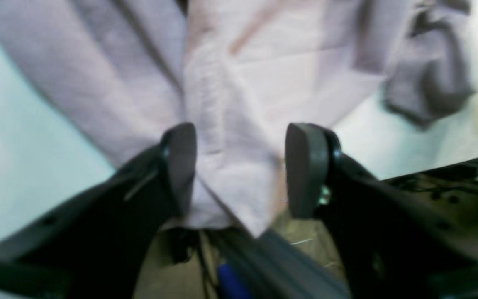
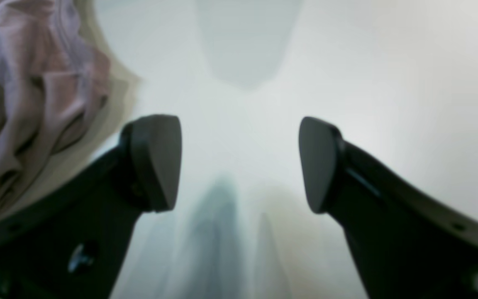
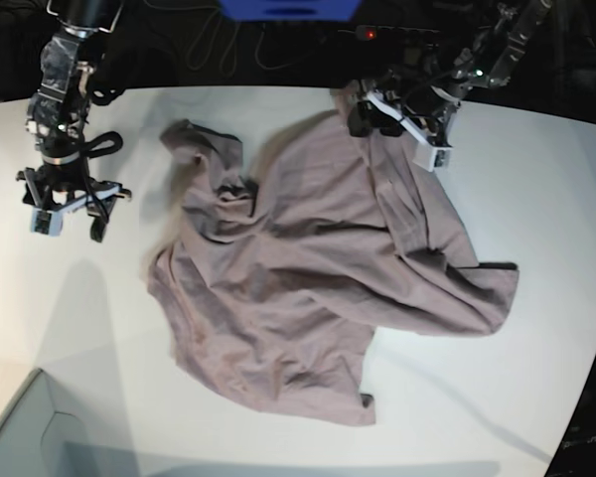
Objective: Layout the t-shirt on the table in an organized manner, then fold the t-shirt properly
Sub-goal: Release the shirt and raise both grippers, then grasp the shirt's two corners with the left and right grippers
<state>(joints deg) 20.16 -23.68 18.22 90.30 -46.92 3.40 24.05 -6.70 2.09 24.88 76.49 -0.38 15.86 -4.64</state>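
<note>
The t-shirt [image 3: 328,288] lies crumpled over the middle of the table [image 3: 556,179], wrinkled and rucked into ridges, with one sleeve bunched toward the far side and the hem trailing nearer me. It looks like thin, limp cotton, light enough that a single pinch would lift a whole corner, and it will drape and drag instead of holding any shape. The left gripper [image 1: 239,170] is at the far edge of the cloth with a fold of fabric running right between its jaws; the pads stand partly apart with cloth touching the one on the view's left, and I cannot tell whether it has a real grip. The right gripper [image 2: 239,164] hangs wide open over bare tabletop, holding nothing, the shirt off to its side and well apart. I'd say the sensible holds are seams: shoulders or hem corners, where doubled fabric won't slip out.
</note>
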